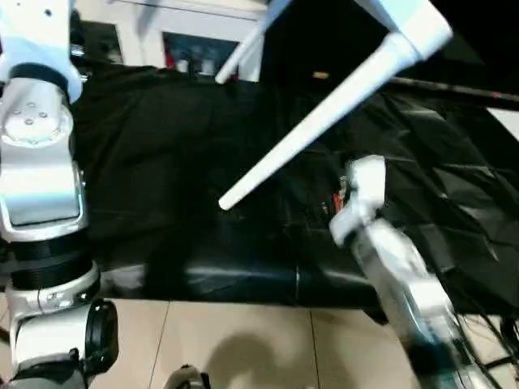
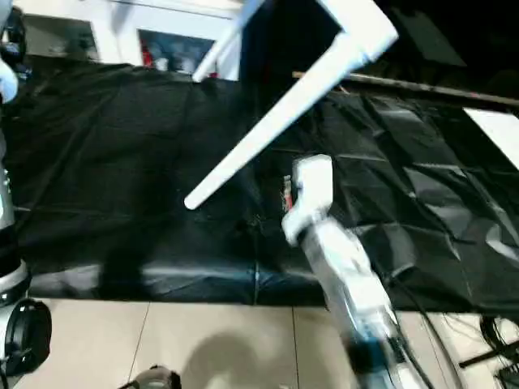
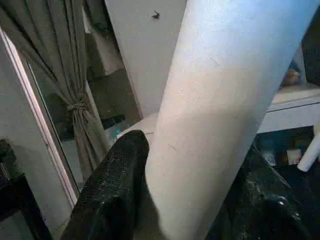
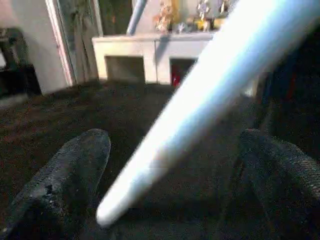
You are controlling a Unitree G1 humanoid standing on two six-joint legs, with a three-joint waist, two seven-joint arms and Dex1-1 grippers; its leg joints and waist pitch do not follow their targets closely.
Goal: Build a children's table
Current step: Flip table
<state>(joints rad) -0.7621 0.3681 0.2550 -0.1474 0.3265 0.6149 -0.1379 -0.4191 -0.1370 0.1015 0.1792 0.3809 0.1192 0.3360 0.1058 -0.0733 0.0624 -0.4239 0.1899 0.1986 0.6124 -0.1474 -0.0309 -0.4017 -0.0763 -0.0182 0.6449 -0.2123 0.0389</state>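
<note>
The children's table [image 1: 409, 32] is held up in the air above the big work table [image 1: 203, 162], which is covered in black cloth. Only one corner of its white top shows at the upper edge of the head views. From that corner a long white leg [image 1: 312, 121] slants down and toward the robot's left, tapering to a rounded tip that hangs free above the black cloth. A second leg [image 1: 243, 44] angles the same way further back, its end near the far edge of the cloth.

In the left wrist view the left gripper [image 3: 185, 200] is closed around a thick white tube [image 3: 225, 115], with one black finger [image 3: 112, 190] pressed against one side and the other against the opposite side. This tube looks like one of the table's legs, though the close view makes it hard to say which.

The right arm [image 1: 397, 275] reaches up from the lower right toward the slanting leg. In the right wrist view the right gripper [image 4: 170, 175] has its fingers [image 4: 65, 175] spread wide, one on either side of the leg's narrow end [image 4: 130, 185]; the tip sits between them without touching either.

A pale tiled floor [image 1: 268, 340] lies in front of the work table, and white shelving [image 4: 150, 55] stands against the far wall
</note>
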